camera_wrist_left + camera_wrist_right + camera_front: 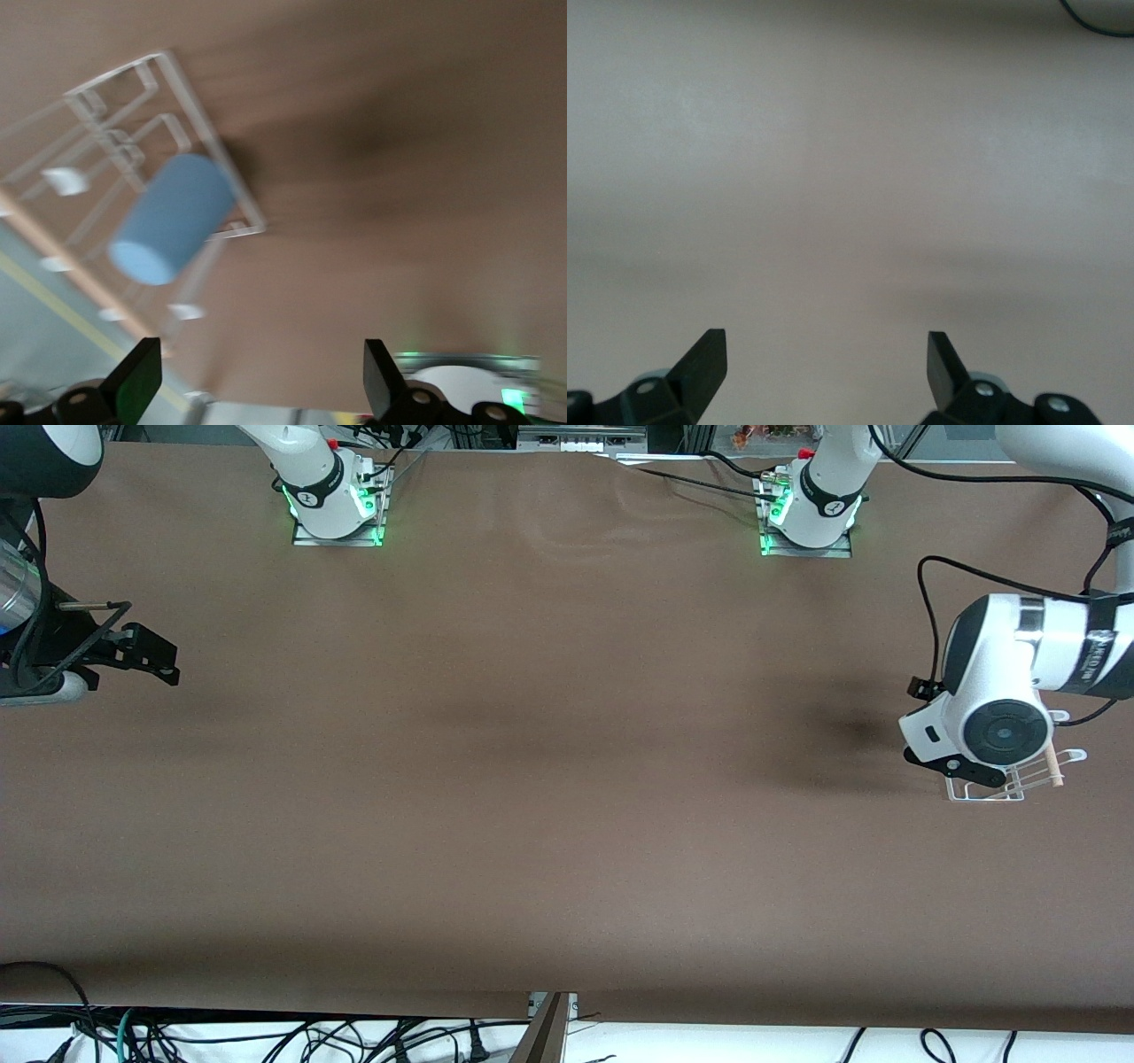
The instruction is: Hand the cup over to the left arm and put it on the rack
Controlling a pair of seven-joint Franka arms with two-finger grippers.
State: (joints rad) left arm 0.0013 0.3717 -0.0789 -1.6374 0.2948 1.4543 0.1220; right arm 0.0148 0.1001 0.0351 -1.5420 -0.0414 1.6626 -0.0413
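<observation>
The light-blue cup (173,217) lies on its side on the white wire rack (190,106), tilted over one of its loops. In the front view the rack (1010,790), with its wooden rod (1054,766), stands near the left arm's end of the table, and the left arm's hand hides the cup there. My left gripper (259,381) is open and empty, a little away from the cup; in the front view it (961,769) hovers over the rack. My right gripper (826,372) is open and empty over bare table at the right arm's end (151,654), where the arm waits.
The brown table (549,779) runs wide between the two arms. The arm bases (337,509) (806,514) with green lights stand along its edge farthest from the front camera. Loose cables (266,1036) hang below the nearest edge.
</observation>
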